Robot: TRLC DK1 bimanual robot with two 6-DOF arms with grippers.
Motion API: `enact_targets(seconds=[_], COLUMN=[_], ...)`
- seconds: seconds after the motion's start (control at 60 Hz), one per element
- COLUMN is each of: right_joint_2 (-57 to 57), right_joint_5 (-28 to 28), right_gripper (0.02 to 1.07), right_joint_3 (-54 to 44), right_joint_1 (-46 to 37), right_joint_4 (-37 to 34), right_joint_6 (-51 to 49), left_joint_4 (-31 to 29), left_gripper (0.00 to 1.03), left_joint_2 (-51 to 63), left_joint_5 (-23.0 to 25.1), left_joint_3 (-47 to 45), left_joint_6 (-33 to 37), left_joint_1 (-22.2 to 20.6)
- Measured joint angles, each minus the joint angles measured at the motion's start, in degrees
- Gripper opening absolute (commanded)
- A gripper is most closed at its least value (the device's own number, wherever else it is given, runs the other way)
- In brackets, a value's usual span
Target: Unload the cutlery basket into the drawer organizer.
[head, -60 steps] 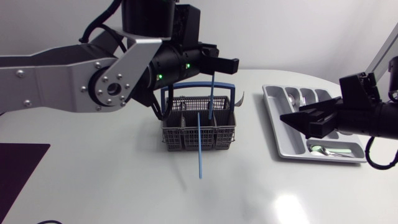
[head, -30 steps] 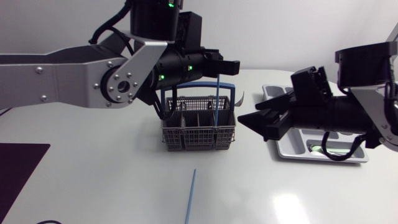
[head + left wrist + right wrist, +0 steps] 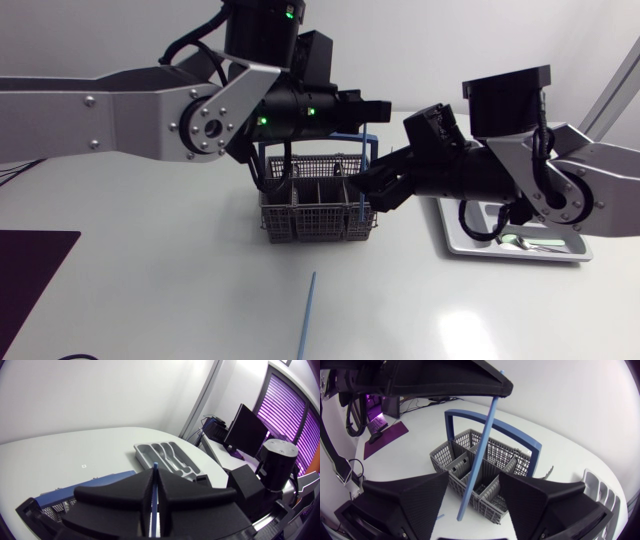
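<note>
silver-grey left arm (image 3: 100, 115): round screw heads, matte black joints, green lights, black cables. silver-grey right arm (image 3: 600, 168): black housings, looped cable.

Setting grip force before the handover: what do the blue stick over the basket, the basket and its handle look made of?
Blue stick: probably plastic, with an even matte colour, thin and straight; painted wood is possible.
Basket: grey moulded plastic, judging by its thick lattice walls and dull sheen.
Handle: smooth blue plastic in a flat band.
</note>
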Motion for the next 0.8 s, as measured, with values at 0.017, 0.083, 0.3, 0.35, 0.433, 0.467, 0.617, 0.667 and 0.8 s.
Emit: enact_targets(seconds=[0.017,0.083,0.3,0.35,0.433,0.467,0.617,0.667,0.8], right_joint_2=[0.2,0.8,1.6,1.6,1.6,1.6,1.4,1.1,-0.5], right_joint_5=[0.0,0.2,0.1,0.0,0.0,0.3,1.0,0.8,0.8], right_gripper=[0.44,0.31,0.09,0.09,0.08,0.08,0.08,0.08,0.08], right_joint_3=[0.0,0.4,0.4,0.4,0.4,0.4,0.2,-0.1,-1.6], right_joint_1=[0.0,0.0,0.0,0.0,0.0,0.1,0.2,0.4,0.4], right_joint_4=[0.1,0.1,0.5,0.6,0.8,0.8,1.0,1.0,0.7], right_joint_6=[0.0,0.0,0.6,0.7,1.1,1.5,2.5,2.5,2.5], left_joint_4=[0.0,-0.2,-0.4,-0.4,-0.4,-0.4,-0.4,-1.0,-3.4], left_gripper=[0.04,0.04,0.04,0.05,0.1,0.13,0.34,0.42,0.49], left_joint_2=[0.0,0.0,0.0,0.0,0.0,0.0,0.0,0.0,-0.2], left_joint_5=[0.1,0.4,0.9,0.9,1.0,1.1,2.2,2.4,2.6], left_joint_3=[0.0,0.1,0.1,0.2,0.2,0.2,0.6,1.3,5.5], left_joint_6=[0.0,-0.2,-0.2,-0.2,-0.2,-0.2,-0.1,-0.1,0.3], left_joint_1=[0.0,0.3,0.3,0.3,0.3,0.3,0.4,0.4,1.1])
